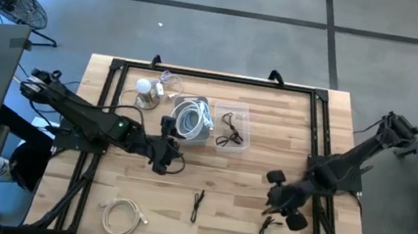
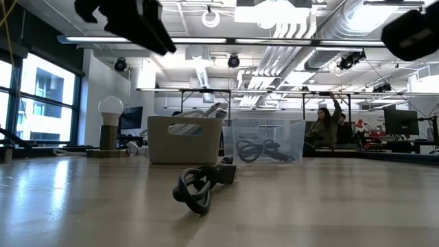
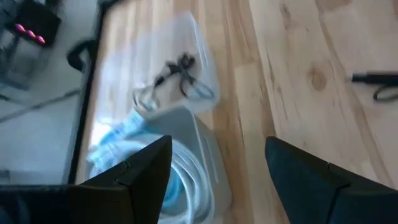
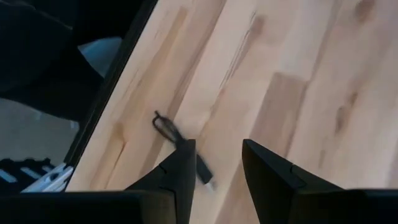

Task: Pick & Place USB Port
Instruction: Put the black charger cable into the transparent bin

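Right gripper hovers above a black USB cable lying on the table near its front right corner, fingers partly spread and empty; to grasp well it should descend straight, straddling the cable's bundled middle. Left gripper waits, fingers partly spread and empty, beside the grey bin of white cable. The clear bin appears the likely target; bare wood between offers room, though the black frame rail runs close.
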